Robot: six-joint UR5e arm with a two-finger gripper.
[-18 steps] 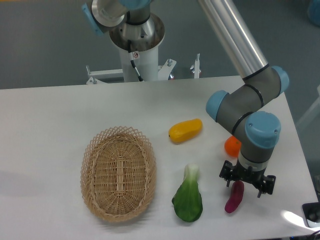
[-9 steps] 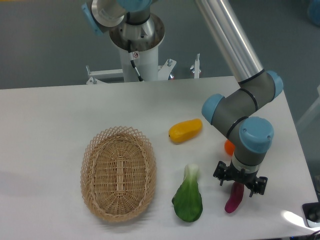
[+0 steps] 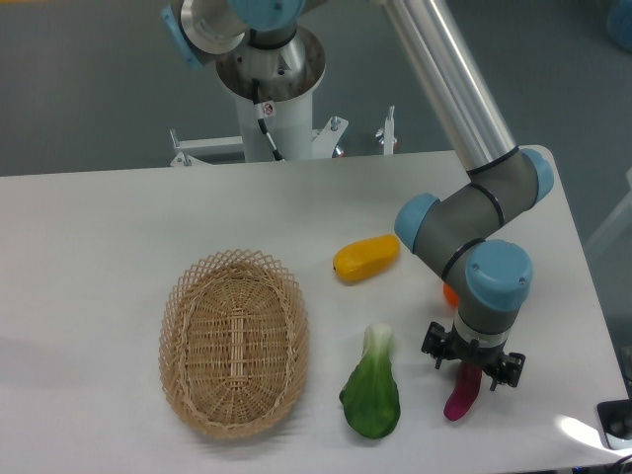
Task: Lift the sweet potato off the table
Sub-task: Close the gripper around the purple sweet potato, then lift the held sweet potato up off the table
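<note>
The sweet potato (image 3: 461,395), a slim magenta-purple tuber, lies on the white table (image 3: 99,247) near the front right. My gripper (image 3: 471,363) hangs straight down over its upper end and hides that end. The fingers are open, one on either side of the tuber, and are not gripping it.
A wicker basket (image 3: 234,341) stands at front centre-left. A green leafy vegetable (image 3: 373,388) lies just left of the sweet potato. A yellow-orange oblong fruit (image 3: 366,258) lies behind it. A round orange (image 3: 451,292) is mostly hidden behind my arm. The table's right edge is close.
My gripper has shifted a little to the left and now sits more squarely over the sweet potato's upper end. The sweet potato has not moved.
</note>
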